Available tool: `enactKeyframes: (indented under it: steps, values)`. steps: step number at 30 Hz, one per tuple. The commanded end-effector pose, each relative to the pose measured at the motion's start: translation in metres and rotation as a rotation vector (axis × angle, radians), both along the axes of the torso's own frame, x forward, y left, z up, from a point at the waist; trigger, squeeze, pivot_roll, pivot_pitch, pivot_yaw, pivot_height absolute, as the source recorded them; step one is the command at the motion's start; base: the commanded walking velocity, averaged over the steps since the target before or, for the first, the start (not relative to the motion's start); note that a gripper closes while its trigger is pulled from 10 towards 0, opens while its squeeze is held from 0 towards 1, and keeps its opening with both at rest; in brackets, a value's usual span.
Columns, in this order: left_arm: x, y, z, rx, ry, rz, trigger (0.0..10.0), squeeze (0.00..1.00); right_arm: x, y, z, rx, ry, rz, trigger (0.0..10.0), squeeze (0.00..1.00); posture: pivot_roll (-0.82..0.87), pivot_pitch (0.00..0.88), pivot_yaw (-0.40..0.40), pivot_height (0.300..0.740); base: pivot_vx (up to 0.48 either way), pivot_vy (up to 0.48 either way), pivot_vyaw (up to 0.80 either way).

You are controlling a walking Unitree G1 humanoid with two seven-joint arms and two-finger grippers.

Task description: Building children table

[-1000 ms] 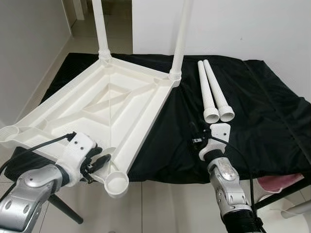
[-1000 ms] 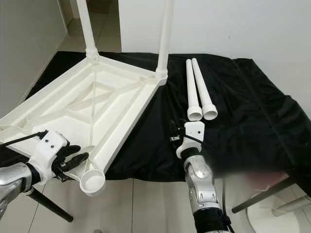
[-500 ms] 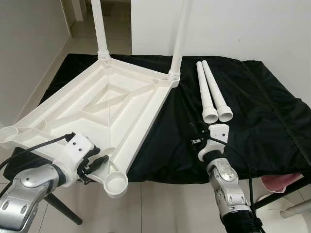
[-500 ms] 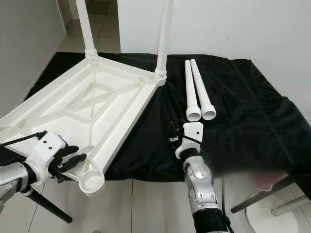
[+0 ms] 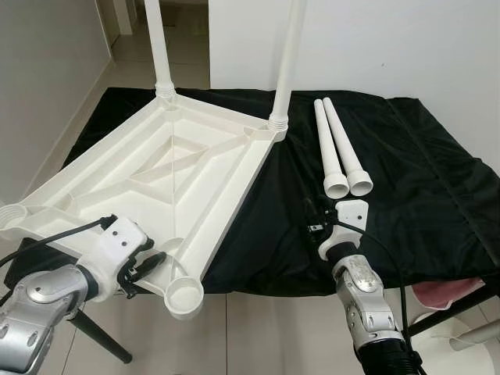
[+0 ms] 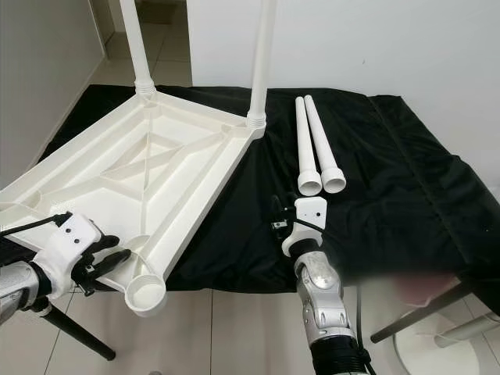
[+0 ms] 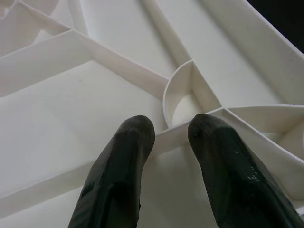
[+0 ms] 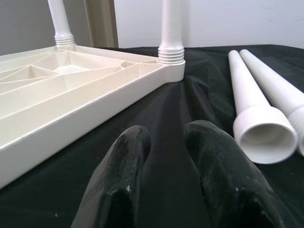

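While the tabletop (image 5: 168, 183) lies upside down on the left of the black cloth (image 5: 406, 172), its near corner hanging past the cloth edge, the left gripper (image 5: 148, 264) sits at that near edge with its fingers (image 7: 118, 171) apart, both tips over an inner rib that runs across them, not clamped on it. Two legs (image 5: 160, 47) already stand upright in the far corner sockets; the near socket (image 5: 186, 297) and the left one (image 5: 14, 215) are open cups with nothing in them. Right of the tabletop, two loose legs (image 5: 337, 152) lie side by side and touching, wide open ends facing near. Just near of them the right gripper (image 5: 312, 217) hovers over the cloth, fingers (image 8: 118, 185) apart and holding nothing. Judging by the look, the legs are light, stiff, smooth hollow plastic that may roll or slip; the flared collar near the open end seems the surest hold.
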State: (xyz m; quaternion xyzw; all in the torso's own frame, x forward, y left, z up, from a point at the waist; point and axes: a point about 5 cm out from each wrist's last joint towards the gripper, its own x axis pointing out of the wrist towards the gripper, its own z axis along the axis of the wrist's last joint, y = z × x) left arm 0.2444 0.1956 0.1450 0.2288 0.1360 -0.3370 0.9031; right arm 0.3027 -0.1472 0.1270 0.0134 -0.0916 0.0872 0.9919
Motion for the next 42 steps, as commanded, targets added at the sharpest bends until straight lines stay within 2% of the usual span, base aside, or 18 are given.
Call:
enactKeyframes:
  steps: [1, 3, 6, 9, 10, 12, 13, 16, 20, 24, 25, 28, 31, 32, 36, 37, 38, 42]
  values:
    - [-0.002, -0.013, -0.01, 0.004, 0.039, -0.028, 10.0, 0.0, 0.0, 0.001, -0.002, -0.003, 0.009, -0.003, 10.0, 0.0, 0.05, 0.053, -0.043, 0.74, 0.0, 0.0, 0.0]
    - [-0.002, -0.013, -0.01, 0.004, 0.039, -0.028, 10.0, 0.0, 0.0, 0.001, -0.002, -0.003, 0.009, -0.003, 10.0, 0.0, 0.05, 0.053, -0.043, 0.74, 0.0, 0.0, 0.0]
    - [0.007, -0.037, -0.007, -0.048, 0.001, -0.06, 10.0, 0.0, 0.002, 0.002, -0.001, 0.0, 0.006, -0.005, 10.0, 0.0, 0.05, 0.054, -0.039, 0.74, 0.0, 0.0, 0.0]
    - [0.01, -0.044, -0.005, -0.065, -0.014, -0.067, 10.0, 0.0, 0.002, 0.002, -0.001, 0.002, 0.005, -0.007, 10.0, 0.0, 0.05, 0.055, -0.039, 0.74, 0.0, 0.0, 0.0]
    - [0.018, -0.061, 0.0, -0.098, -0.05, -0.086, 10.0, 0.0, 0.003, 0.002, 0.0, 0.007, 0.0, -0.014, 10.0, 0.0, 0.04, 0.056, -0.034, 0.74, 0.0, 0.0, 0.0]
    - [0.025, -0.076, 0.004, -0.133, -0.074, -0.098, 10.0, 0.0, 0.003, 0.002, 0.001, 0.01, -0.003, -0.018, 10.0, 0.0, 0.04, 0.056, -0.028, 0.74, 0.0, 0.0, 0.0]
    - [0.025, -0.076, 0.004, -0.133, -0.074, -0.098, 10.0, 0.0, 0.003, 0.002, 0.001, 0.01, -0.003, -0.018, 10.0, 0.0, 0.04, 0.056, -0.028, 0.74, 0.0, 0.0, 0.0]
    - [0.03, -0.09, 0.007, -0.164, -0.088, -0.108, 10.0, 0.0, 0.004, 0.003, 0.002, 0.014, -0.007, -0.025, 10.0, 0.0, 0.02, 0.056, -0.015, 0.74, 0.0, 0.0, 0.0]
    - [0.029, -0.096, 0.008, -0.162, -0.107, -0.127, 10.0, 0.0, 0.004, 0.002, 0.003, 0.019, -0.01, -0.035, 10.0, 0.0, 0.02, 0.057, -0.011, 0.74, 0.0, 0.0, 0.0]
    - [0.03, -0.089, 0.013, -0.168, -0.127, -0.144, 10.0, 0.0, 0.004, 0.0, 0.003, 0.024, -0.012, -0.047, 10.0, 0.0, 0.02, 0.059, -0.012, 0.74, 0.0, 0.0, 0.0]
    - [0.032, -0.082, 0.016, -0.166, -0.134, -0.15, 10.0, 0.0, 0.004, 0.001, 0.003, 0.024, -0.011, -0.045, 10.0, 0.0, 0.03, 0.06, -0.013, 0.74, 0.0, 0.0, 0.0]
    - [0.032, -0.082, 0.016, -0.166, -0.134, -0.15, 10.0, 0.0, 0.004, 0.001, 0.003, 0.024, -0.011, -0.045, 10.0, 0.0, 0.03, 0.06, -0.013, 0.74, 0.0, 0.0, 0.0]
    - [0.036, -0.067, 0.022, -0.157, -0.123, -0.17, 10.0, 0.0, 0.005, 0.003, 0.001, 0.023, -0.006, -0.037, 10.0, 0.0, 0.04, 0.06, -0.013, 0.74, 0.0, 0.0, 0.0]
    - [0.036, -0.059, 0.022, -0.139, -0.112, -0.179, 10.0, 0.41, 0.005, 0.004, 0.001, 0.022, -0.005, -0.034, 10.0, 0.0, 0.04, 0.058, -0.008, 0.74, 0.0, 0.0, 0.0]
    - [0.036, -0.054, 0.021, -0.127, -0.103, -0.183, 10.0, 0.41, 0.005, 0.004, 0.0, 0.022, -0.004, -0.032, 10.0, 0.0, 0.04, 0.056, -0.005, 0.74, 0.0, 0.0, 0.0]
    - [0.037, -0.049, 0.021, -0.132, -0.101, -0.166, 10.0, 0.24, 0.005, 0.004, 0.001, 0.023, -0.011, -0.039, 10.0, 0.0, 0.03, 0.045, 0.016, 0.74, 0.0, 0.0, 0.0]
    - [0.038, -0.045, 0.022, -0.154, -0.11, -0.124, 10.0, 0.0, 0.006, 0.002, 0.002, 0.022, -0.018, -0.055, 10.0, 0.0, 0.02, 0.037, 0.037, 0.74, 0.0, 0.0, 0.0]
    - [0.044, -0.038, 0.023, -0.217, -0.134, -0.027, 10.0, 0.0, 0.007, -0.002, 0.005, 0.007, -0.036, -0.076, 10.0, 0.0, 0.01, 0.03, 0.056, 0.74, 0.0, 0.0, 0.0]
